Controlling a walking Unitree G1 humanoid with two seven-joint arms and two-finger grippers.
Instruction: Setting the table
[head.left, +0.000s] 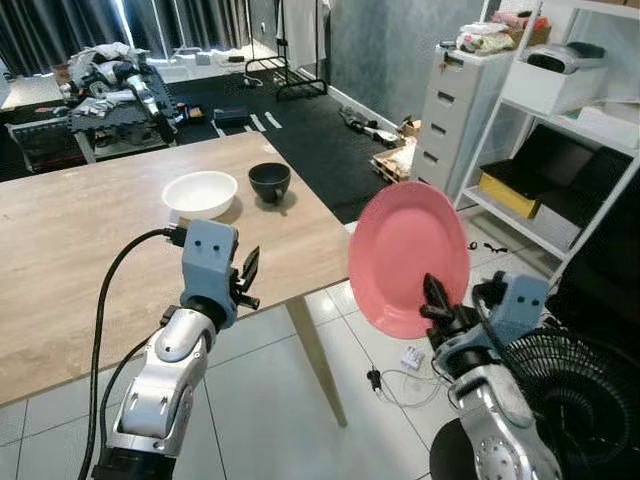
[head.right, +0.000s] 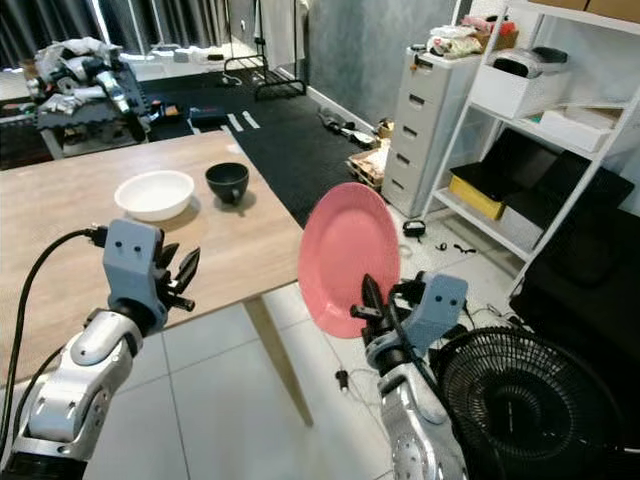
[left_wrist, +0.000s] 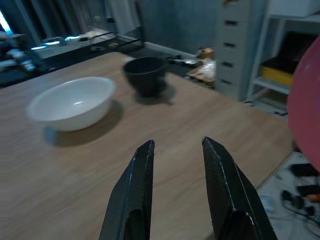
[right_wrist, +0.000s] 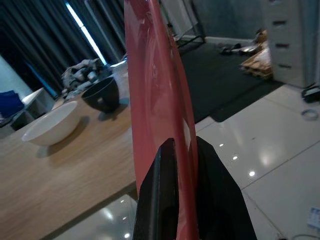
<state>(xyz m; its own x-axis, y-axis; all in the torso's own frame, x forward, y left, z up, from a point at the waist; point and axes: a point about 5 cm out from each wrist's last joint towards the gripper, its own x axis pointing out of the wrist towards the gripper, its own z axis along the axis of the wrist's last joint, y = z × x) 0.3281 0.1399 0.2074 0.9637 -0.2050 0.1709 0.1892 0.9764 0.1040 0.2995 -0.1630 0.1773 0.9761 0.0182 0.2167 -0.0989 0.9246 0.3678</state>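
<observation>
The right gripper (head.left: 436, 300) is clamped on the lower rim of a pink plate (head.left: 408, 257), one black finger on each face, as the right wrist view shows with the plate (right_wrist: 152, 95) running edge-on between the fingers (right_wrist: 162, 200). The plate stands nearly upright, its face turned toward the table, and it hangs in the air off the table's near right corner, over the white tiled floor (head.left: 270, 400), not touching the wood.

The left gripper (head.left: 247, 277) is raised over the near edge of the table (head.left: 80, 250) with nothing in it; its two fingers (left_wrist: 135, 195) stand apart with bare wood visible between them. A black cable (head.left: 105, 300) loops from its blue wrist housing down along the silver arm.

Further along the table, toward its far right end, a white bowl (head.left: 200, 193) sits just beside a black cup (head.left: 269, 181), the black one nearer the table's edge. The two are close but apart.

Off to the right stand a white shelf (head.left: 560, 130) and a grey drawer unit (head.left: 450, 110), and a black fan (head.left: 575, 400) sits low beside the right arm. Beyond the table a dark rug (head.left: 300, 130) covers the floor, with clutter piled on a low bench (head.left: 110, 95) before dark curtains.
</observation>
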